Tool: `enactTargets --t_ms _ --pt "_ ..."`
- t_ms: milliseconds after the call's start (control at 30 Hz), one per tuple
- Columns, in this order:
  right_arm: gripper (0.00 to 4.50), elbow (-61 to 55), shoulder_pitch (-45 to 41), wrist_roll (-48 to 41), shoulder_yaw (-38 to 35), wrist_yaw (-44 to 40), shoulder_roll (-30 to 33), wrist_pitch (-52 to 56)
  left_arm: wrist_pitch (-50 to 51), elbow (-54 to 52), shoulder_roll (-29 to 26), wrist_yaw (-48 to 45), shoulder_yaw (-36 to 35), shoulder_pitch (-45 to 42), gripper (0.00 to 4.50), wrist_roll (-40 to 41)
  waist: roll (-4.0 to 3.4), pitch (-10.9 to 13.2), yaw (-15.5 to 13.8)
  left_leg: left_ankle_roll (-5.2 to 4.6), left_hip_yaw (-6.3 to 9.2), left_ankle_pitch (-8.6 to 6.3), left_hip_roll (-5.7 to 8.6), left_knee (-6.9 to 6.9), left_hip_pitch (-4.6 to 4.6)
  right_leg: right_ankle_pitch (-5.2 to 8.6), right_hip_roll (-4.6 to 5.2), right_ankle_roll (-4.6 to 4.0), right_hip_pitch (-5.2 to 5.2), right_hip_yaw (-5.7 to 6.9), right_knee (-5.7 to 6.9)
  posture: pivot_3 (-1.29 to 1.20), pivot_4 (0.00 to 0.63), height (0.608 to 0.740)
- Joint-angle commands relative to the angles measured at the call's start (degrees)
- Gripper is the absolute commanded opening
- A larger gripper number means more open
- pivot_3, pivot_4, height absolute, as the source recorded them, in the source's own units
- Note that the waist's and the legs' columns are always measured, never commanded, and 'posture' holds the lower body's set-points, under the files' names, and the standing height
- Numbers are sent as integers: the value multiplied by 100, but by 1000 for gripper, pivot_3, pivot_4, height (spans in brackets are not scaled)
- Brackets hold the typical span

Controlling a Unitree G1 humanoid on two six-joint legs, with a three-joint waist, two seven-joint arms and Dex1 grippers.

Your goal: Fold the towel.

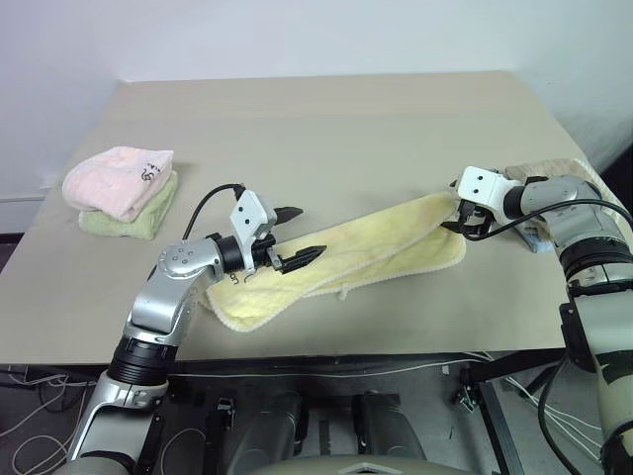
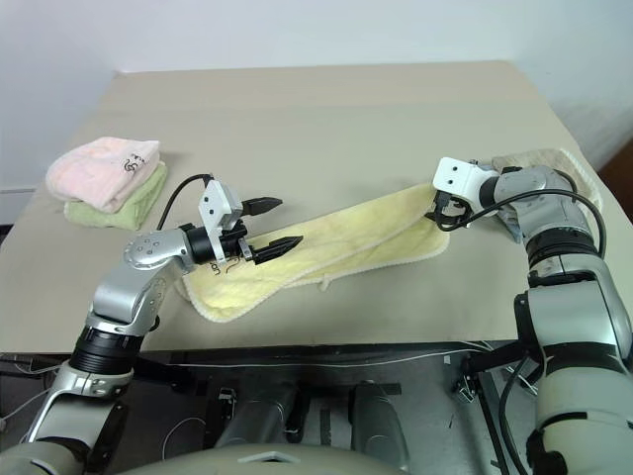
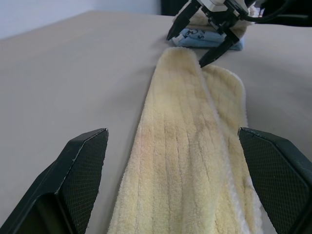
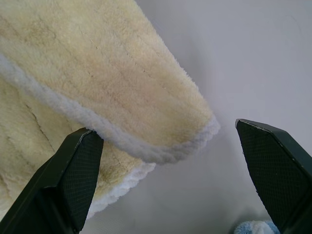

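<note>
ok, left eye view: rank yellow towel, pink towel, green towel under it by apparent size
1. yellow towel, clearly largest.
2. pink towel.
3. green towel, mostly covered by the pink one, so its real size is unsure.

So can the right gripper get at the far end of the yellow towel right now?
Probably yes: the right gripper is open just above the towel end, nothing between.

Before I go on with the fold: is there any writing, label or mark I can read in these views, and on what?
Nothing fully readable.
Pink folded towel: dark embroidered mark, too small to read.
Blue-and-white cloth beyond the yellow towel: dark characters, blurred.
Left hand: small dark print on its white bracket, illegible.
</note>
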State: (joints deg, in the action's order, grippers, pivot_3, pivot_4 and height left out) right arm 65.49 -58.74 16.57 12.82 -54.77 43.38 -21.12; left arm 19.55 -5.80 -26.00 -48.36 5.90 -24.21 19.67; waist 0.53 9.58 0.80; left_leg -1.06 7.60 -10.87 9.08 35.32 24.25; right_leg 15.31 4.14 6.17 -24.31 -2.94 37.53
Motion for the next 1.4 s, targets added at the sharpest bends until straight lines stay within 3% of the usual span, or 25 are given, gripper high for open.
enactTargets --t_ms 33,667,767,967,1067,1167,1300,1400 --pt "4500 -82 -114 -32 -106 235 48 -155 -87 -185 -45 10 -111 -7 4469 7 0 0 12 0 0 0 0 0 0 0 0 0 0 0 0 0 150 740" --pt "4500 17 -89 25 -28 521 -239 -458 -296 -204 1 99 -184 160 4469 22 0 0 10 1 0 1 0 0 -2 0 -1 0 0 0 3 0 150 740" --pt "3926 42 -118 72 -18 576 -208 -460 -327 -238 -12 103 -186 220 4500 24 0 0 10 1 0 1 0 1 -2 0 -1 0 0 0 3 0 150 740" --pt "1945 236 -211 219 16 791 -97 -402 -453 -201 -60 109 -195 332 4500 -45 0 0 7 2 0 1 0 1 -2 0 -1 0 0 0 4 0 150 740" --pt "1945 303 -237 299 37 907 -92 -423 -467 -220 -31 125 -190 367 4500 -34 0 0 12 2 0 2 0 1 -3 0 -1 0 0 0 5 0 150 740" --pt "1370 296 -234 234 -21 821 -137 -523 -472 -187 11 160 -213 371 4500 -2 0 0 14 2 0 2 0 1 -4 0 -1 -1 0 0 5 0 150 740" --pt "93 215 -201 32 -153 597 -163 -648 -527 -132 4 171 -238 353 4500 -30 0 0 15 2 0 2 0 1 -4 0 -1 0 1 0 5 0 150 740" --pt "14 158 -221 -64 -217 423 -95 -649 -573 -103 -11 173 -247 364 4500 -54 0 0 13 2 0 2 0 1 -4 0 -1 0 1 0 5 0 150 740"
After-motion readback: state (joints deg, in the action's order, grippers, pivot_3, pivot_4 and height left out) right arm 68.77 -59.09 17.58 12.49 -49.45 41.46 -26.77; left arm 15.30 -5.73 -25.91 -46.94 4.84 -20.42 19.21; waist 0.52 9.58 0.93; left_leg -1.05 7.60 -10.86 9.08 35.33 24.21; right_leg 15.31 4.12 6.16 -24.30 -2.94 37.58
